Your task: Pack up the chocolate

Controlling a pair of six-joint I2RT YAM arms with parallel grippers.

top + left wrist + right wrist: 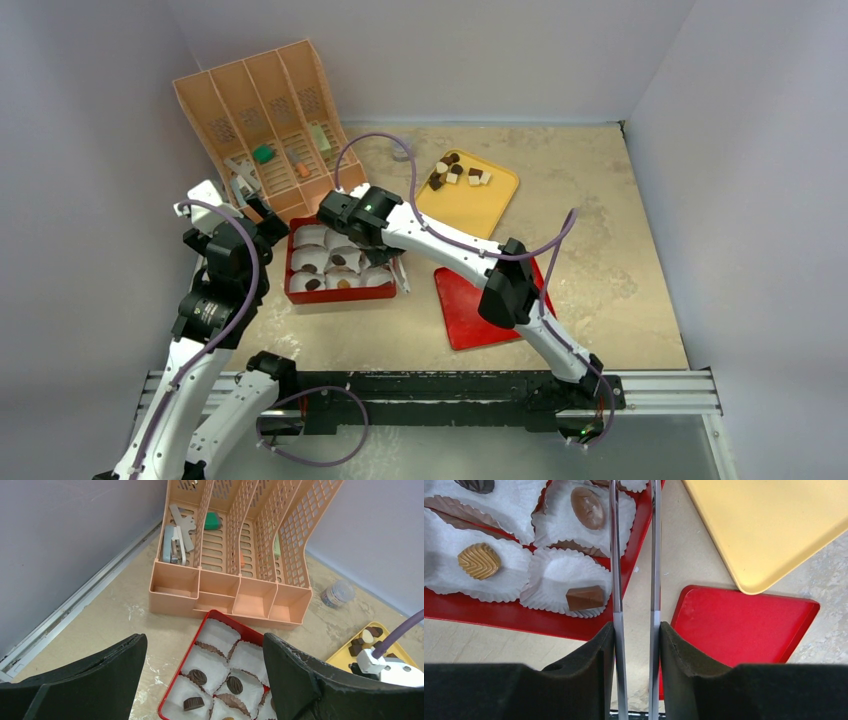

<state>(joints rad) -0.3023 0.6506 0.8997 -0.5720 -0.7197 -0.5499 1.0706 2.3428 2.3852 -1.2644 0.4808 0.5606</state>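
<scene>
Several loose chocolate pieces (455, 172) lie on the yellow tray (490, 205). The red box (297, 297) holds white paper cups; some hold chocolates (198, 676), (585, 598), (479, 560). My right gripper (636, 630) is shut on metal tweezers (616, 555), above the box's right edge (385, 250). The tweezers' tips run out of the top of the right wrist view. My left gripper (204, 642) is open and empty, above the box's left end (262, 215).
A peach mesh organizer (260, 120) stands behind the box, with a green block (212, 521) and small tools in it. The red lid (470, 320) lies flat to the right of the box. A small clear jar (337, 594) sits by the back wall.
</scene>
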